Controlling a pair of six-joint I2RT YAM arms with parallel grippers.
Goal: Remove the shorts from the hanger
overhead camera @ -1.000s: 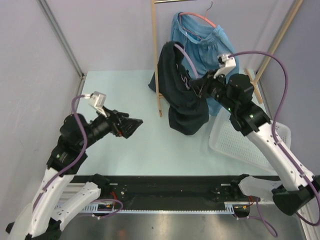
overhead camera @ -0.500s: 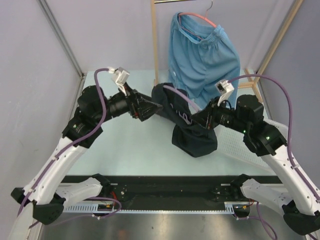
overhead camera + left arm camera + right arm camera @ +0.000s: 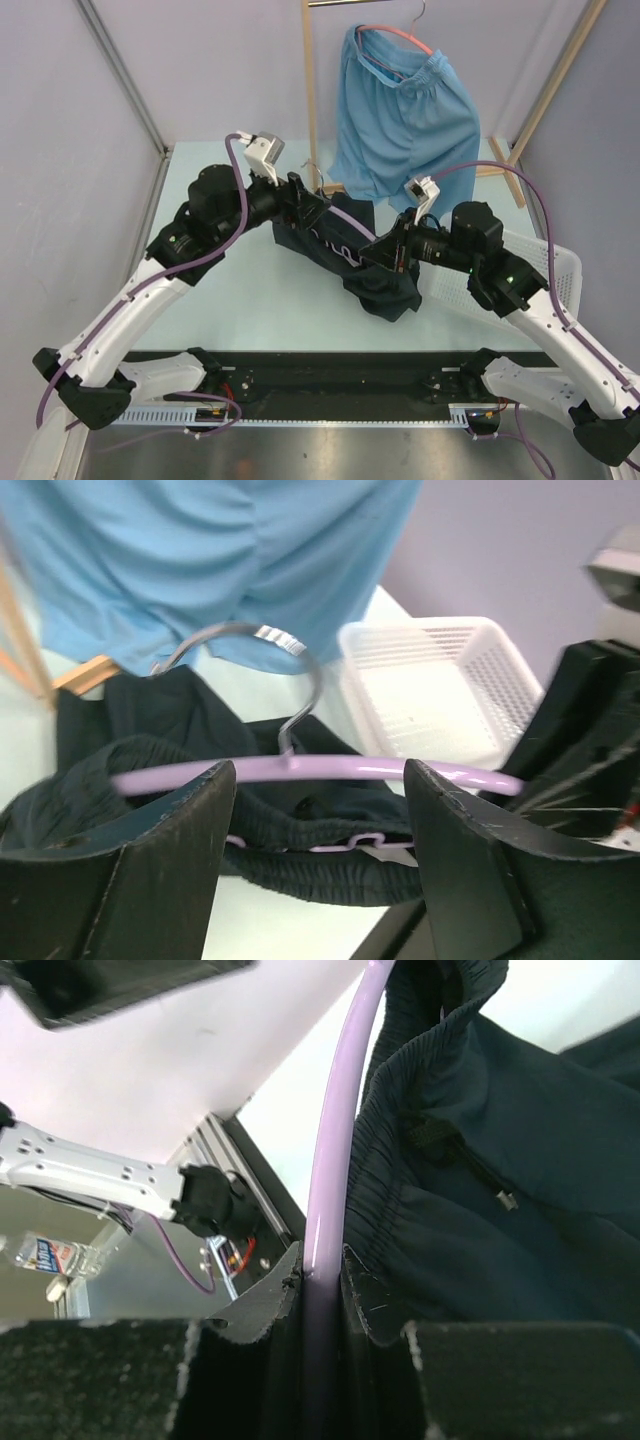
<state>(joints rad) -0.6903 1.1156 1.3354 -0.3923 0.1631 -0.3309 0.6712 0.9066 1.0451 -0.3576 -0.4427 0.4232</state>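
Purple hanger [image 3: 340, 769] blurred, one end hidden

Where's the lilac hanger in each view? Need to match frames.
Top external: lilac hanger at centre, lying across the black shorts.
Left wrist: lilac hanger mid-frame, level, between the open left gripper's tips.
Right wrist: lilac hanger rises from the right gripper, which pinches it.
Shared landmark: the black shorts, against the hanger in every view.

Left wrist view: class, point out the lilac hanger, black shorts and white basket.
lilac hanger [image 3: 335, 769], left wrist view, top bar
black shorts [image 3: 320, 870], left wrist view, waistband
white basket [image 3: 430, 705], left wrist view, floor
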